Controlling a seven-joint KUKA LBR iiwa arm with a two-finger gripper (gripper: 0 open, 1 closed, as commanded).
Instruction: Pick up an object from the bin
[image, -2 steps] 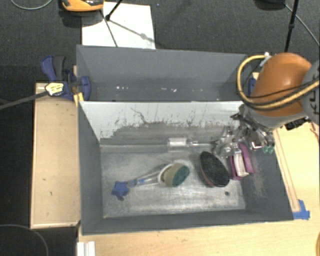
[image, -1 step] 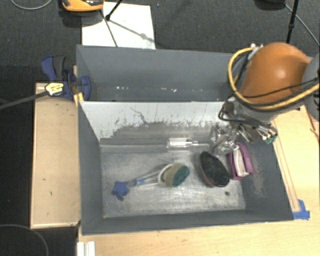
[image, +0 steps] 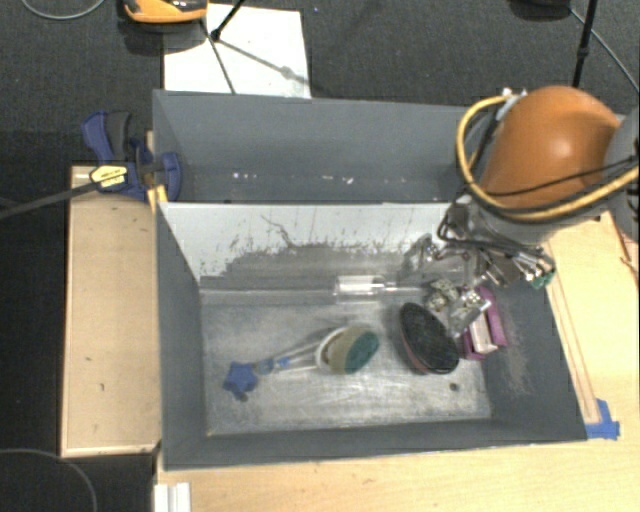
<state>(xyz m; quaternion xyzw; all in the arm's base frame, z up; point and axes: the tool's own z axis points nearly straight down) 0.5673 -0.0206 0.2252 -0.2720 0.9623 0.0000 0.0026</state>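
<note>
My gripper (image: 452, 305) hangs low at the right side of the bin, just above a black round disc-shaped thing (image: 428, 338) that leans on the floor there. A purple and white block (image: 484, 328) lies just to the right of the disc, against the right wall. Whether anything sits between the fingers is hidden by the metal parts of the gripper. A clear tube-like piece (image: 360, 286) lies to the left of the gripper near the back wall.
A dish brush with a blue handle end (image: 240, 378), clear shaft and green round head (image: 352, 349) lies across the middle of the floor. The arm's orange cover and cables loom over the bin's right rear corner.
</note>
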